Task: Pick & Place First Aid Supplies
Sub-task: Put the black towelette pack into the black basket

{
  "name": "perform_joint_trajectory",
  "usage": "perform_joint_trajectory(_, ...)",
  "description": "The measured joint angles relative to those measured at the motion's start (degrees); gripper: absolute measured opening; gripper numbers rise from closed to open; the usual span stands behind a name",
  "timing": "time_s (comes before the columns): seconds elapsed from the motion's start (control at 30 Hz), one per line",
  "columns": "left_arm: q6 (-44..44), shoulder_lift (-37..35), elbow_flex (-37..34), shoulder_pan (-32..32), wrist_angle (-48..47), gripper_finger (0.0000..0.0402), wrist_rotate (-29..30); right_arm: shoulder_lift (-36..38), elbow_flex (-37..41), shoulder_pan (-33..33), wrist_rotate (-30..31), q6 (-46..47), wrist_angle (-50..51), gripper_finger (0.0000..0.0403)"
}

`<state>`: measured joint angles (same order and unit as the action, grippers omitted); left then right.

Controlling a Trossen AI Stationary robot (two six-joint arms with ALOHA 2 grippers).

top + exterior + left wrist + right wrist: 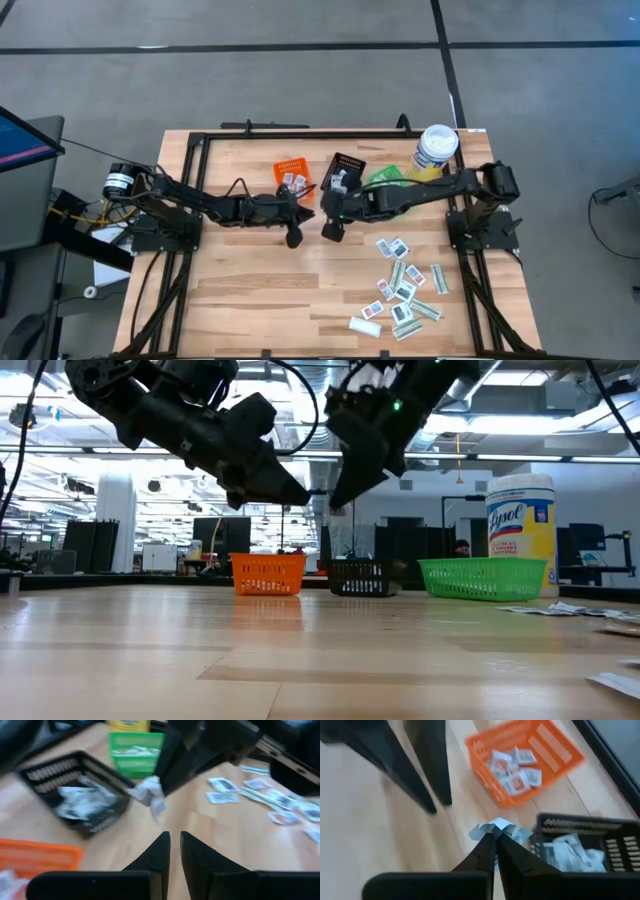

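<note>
The right tool pinches a white packet above the surface near the black bin — likely its destination; the left tool hovers nearly closed, empty.

Orange bin, black bin, green bin, white packets

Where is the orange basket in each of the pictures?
High view: the orange basket is at the table's far side, left of the black basket.
Low view: orange basket at the far edge, left of centre, again left of the black basket.
Left wrist view: lower left corner.
Right wrist view: top, packets inside.
Shared landmark: the black basket beside it.
</note>
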<state>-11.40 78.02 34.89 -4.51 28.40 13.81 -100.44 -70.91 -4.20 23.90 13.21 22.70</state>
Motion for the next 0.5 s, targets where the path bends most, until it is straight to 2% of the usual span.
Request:
perform_joint_trajectory(0.07, 0.0, 0.0, 0.0, 0.0, 0.3, 0.0043, -2.0, 0.4, 0.0, -0.7, 0.0, 0.2, -1.9, 0.0007)
perform_joint_trajectory(0.5, -1.5, 0.0, 0.0, 0.1, 1.2, 0.0043, -2.0, 0.3, 0.0, -2.5, -0.7, 1.2, -8.5, 0.0006)
